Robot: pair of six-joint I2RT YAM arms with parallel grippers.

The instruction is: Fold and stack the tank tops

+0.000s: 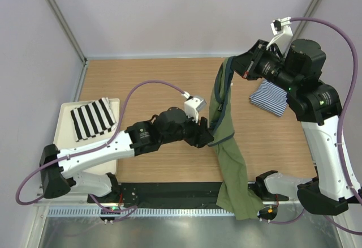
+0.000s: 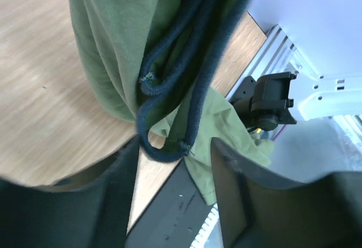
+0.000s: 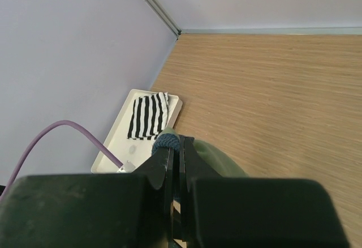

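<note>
Left gripper (image 1: 206,133): jaws spread, well above the table (image 1: 147,72), tips against the middle of the hanging green top (image 1: 227,157). The left wrist view (image 2: 174,144) shows a loop of navy trim (image 2: 195,72) dangling in the gap between the fingers (image 2: 121,174), with no pinch visible.
Right gripper (image 1: 238,67): high at the far right, fingers pressed together (image 3: 175,153) on the green top's trim, carrying the garment's upper end.
Table: wood-grain; the green top crosses its right-centre.
Green top: hangs from the right gripper as one narrow, bunched column. Its lower part lies on the table and its hem spills over the near edge beside the right arm's base.
Tray (image 1: 65,124): at the left edge, holding a boldly striped black-and-white cloth (image 1: 93,119), well apart from both grippers.
Striped top (image 1: 270,99): folded, flat on the table at the right, under the right arm and just beside the green top's upper part.
Trim: several navy strands run down the column's left side, facing the left gripper.
Long axis: far to near, from the right gripper down to the near edge, drifting rightward toward the hem.
Bearing from tool: the green top lies immediately right of the left gripper's tips, touching them.
Nearer arm: the left is nearer the free mid-length; the right has only the top end.
Judgement: the coming move is likely the left jaws closing on that trim loop. It depends on catching one strand, not a bunch of body cloth, so the two grippers can draw the top out wide.
</note>
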